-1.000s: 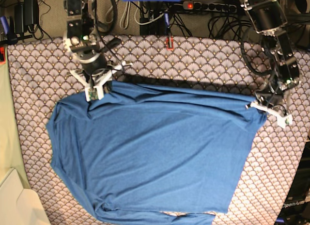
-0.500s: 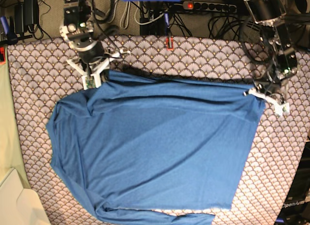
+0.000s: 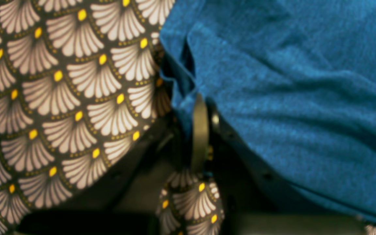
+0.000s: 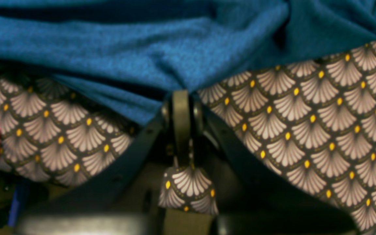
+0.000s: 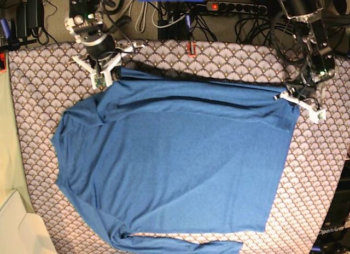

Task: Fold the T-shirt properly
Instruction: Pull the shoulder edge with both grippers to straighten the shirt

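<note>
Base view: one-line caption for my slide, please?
Both pincers grip the far edge of the blue shirt spread over the patterned cloth.

Scallop-patterned tablecloth [image 5: 235,59] with yellow dots, black power strip [image 5: 229,7] with red switch, tangled cables [image 5: 257,27] behind

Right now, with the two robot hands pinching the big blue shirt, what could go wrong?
1. Each gripper pinches only a small bit at the edge of the plain blue knit T-shirt: the left gripper and the right gripper. The soft fabric might slip out.
2. The shirt lies on the scallop-patterned cloth, so dragging might bunch that cloth too.
3. A sleeve lies out beyond the near edge and may stay crumpled.
</note>
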Controlling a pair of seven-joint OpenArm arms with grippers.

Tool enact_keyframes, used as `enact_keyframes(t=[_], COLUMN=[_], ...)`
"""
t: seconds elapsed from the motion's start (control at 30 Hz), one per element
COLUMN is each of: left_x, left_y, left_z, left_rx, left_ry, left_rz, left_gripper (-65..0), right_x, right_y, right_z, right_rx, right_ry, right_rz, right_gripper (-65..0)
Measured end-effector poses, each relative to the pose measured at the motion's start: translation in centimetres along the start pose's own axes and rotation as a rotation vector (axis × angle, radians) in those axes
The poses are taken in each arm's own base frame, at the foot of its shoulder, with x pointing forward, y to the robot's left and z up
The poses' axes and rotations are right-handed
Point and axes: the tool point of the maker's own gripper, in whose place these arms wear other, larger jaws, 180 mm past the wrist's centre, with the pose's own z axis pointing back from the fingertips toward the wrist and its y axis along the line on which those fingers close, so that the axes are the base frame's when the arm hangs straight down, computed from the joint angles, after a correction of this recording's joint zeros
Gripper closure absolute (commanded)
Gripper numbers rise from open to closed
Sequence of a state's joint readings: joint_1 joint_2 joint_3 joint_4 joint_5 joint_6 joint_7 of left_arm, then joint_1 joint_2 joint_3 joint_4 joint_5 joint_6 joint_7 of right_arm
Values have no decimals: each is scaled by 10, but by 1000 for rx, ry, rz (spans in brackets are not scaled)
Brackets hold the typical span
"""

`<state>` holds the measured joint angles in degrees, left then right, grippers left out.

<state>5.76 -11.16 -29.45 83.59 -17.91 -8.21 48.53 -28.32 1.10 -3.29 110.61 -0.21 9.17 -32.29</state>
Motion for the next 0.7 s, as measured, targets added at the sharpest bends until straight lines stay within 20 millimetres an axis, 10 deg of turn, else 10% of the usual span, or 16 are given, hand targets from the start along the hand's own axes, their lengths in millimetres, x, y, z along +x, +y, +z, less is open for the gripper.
enact_keyframes(t=[0.7], left_x=[-35], left_y=[14], left_z=[22], left_rx=[30], left_ry=[35], left_rz=[-48], left_gripper=[-5], right_x=[-29], right_y=[1], right_z=[26], right_rx=[13], right_ry=[18], right_rz=[26], right_gripper=[0])
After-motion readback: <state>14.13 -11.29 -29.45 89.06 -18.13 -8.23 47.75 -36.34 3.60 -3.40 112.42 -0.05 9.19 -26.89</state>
